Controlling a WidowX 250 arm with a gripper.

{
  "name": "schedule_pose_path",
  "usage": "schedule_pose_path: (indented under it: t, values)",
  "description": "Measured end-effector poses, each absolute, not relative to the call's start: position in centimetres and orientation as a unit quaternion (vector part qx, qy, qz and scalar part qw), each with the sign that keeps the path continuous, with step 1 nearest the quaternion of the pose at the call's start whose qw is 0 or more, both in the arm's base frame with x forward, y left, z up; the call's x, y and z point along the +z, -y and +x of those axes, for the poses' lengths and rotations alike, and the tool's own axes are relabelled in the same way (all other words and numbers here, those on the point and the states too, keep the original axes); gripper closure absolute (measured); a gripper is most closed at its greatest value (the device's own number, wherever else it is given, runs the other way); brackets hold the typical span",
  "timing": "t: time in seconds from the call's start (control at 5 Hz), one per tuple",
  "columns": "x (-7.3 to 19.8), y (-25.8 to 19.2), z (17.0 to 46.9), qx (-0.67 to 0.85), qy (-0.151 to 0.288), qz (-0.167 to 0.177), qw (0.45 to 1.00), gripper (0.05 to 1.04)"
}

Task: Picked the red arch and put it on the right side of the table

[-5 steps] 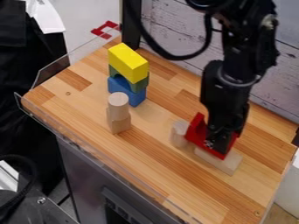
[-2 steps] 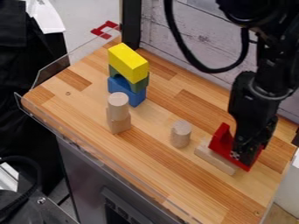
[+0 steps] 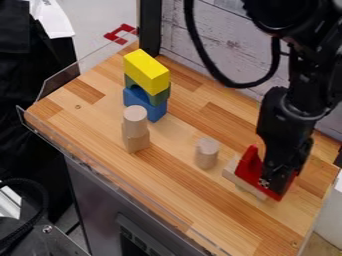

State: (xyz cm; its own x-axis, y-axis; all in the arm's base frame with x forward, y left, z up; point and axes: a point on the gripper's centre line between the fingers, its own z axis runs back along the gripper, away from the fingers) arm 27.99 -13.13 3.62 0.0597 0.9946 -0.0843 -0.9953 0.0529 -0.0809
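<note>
- One red arch point(image 3: 249, 167), pinched in the claw point(image 3: 268, 181), seems stiff and light.
- Its smooth faces may slip.
- For holding, its middle seems the most safe place.

The gripper point(image 3: 268, 181) partly hides the red arch point(image 3: 249, 164), which (in turn) partly covers the pale block point(image 3: 231, 174) at its lower left.

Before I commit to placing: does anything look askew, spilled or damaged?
One thing: the red arch at the claw appears upside down, its ends pointing up, and partly hides the pale flat block. I see nothing spilled or broken.
</note>
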Motion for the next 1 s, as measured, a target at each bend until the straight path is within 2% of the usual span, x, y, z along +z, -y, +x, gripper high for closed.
schedule_pose_path:
  t: [0.8,1.0]
  values:
    - [3.93,11.60,28.10,0.694,-0.003,-0.056,0.718,0.527]
    - [3.94,11.89,28.23,0.698,-0.005,-0.066,0.713,0.455]
